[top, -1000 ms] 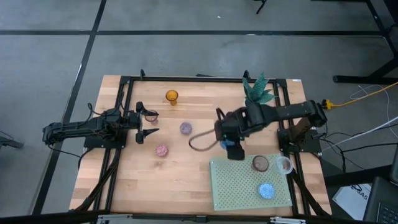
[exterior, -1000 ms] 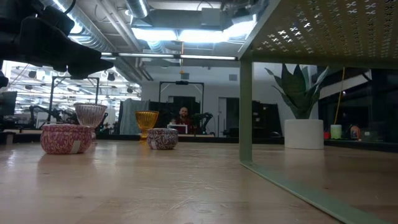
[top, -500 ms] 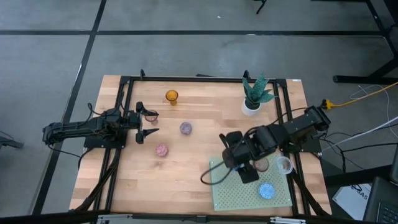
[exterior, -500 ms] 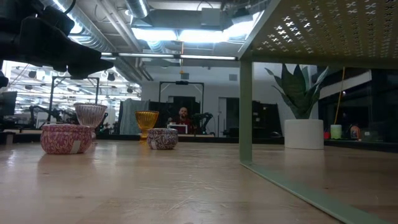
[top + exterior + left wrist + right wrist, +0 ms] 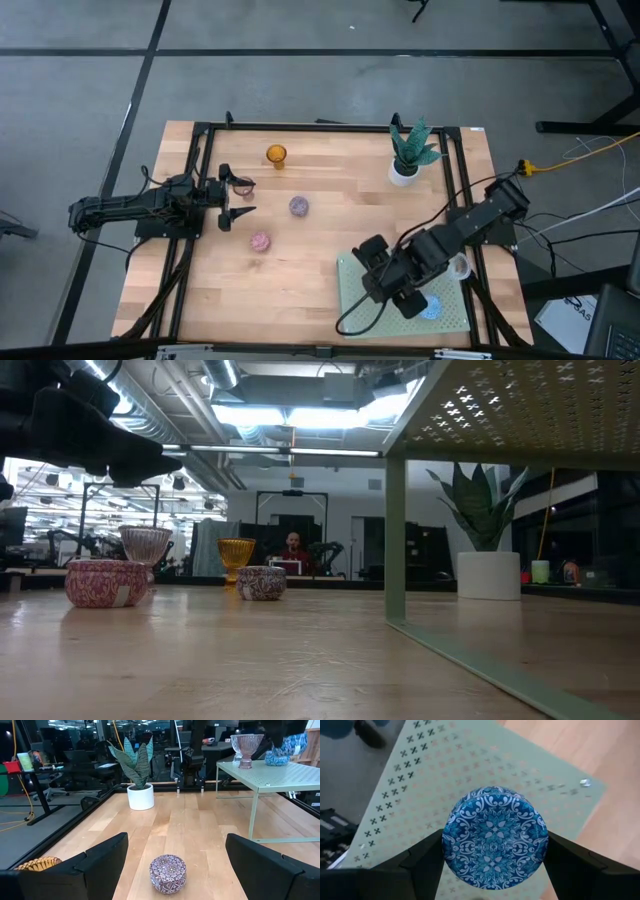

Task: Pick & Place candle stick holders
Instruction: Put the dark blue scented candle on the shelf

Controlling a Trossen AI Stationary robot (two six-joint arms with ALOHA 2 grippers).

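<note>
I count eight candle stick holders: amber, three stemmed clear, purple, pink, two blue; one plant pot, one stand.

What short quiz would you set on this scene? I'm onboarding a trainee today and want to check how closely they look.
1. True or false: the right gripper hangs over the pale green stand.
2. Which is held between the right gripper's fingers? A amber holder, B blue holder, C pink holder.
3. What colour is the holder on the wood straight ahead of the left gripper?

Key: 1 true. 2 B. 3 purple: the purple holder.
</note>
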